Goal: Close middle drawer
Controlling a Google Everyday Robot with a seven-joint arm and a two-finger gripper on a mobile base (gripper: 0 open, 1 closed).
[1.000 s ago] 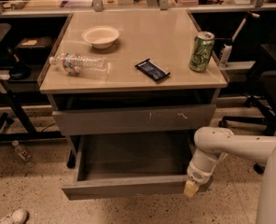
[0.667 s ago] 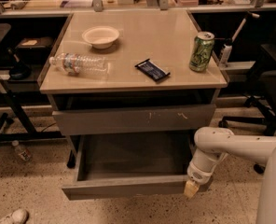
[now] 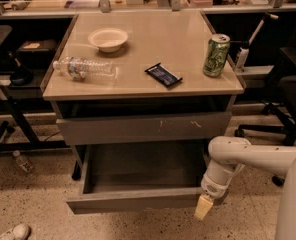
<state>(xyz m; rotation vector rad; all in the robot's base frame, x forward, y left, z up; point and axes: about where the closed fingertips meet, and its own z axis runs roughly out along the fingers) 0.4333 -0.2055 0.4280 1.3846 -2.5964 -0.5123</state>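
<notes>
While the middle drawer [image 3: 133, 200] stands pulled well out from the cabinet, low down beneath the upper front [image 3: 143, 126] with the pale scratches, its inside bare and its flat front facing the camera, the end effector [image 3: 204, 207] hangs at the right end of that front, tip pointing down towards the floor. It is spread wide, but I cannot tell whether it is touching the front or sitting just off it. The arm [image 3: 248, 156] reaches in from the right, its elbow near the cabinet's right side.

Closing calls for a push straight back, and the contact point looks like the main worry. Pressing at the far right corner rather than the centre would probably skew the drawer on its runners, so it could bind partway or close crooked. With no handle and a smooth face, the end effector might also slide off the right end or slip under the lower edge, leaving the drawer where it is and sending the arm into the cabinet side.

A hard shove is the other risk. A drawer slamming home would likely jolt the worktop [image 3: 153, 39], where the can [image 3: 216, 55] stands upright near the right edge and the bottle [image 3: 85, 68] lies on its side near the left; the can could topple and the bottle could roll off.
</notes>
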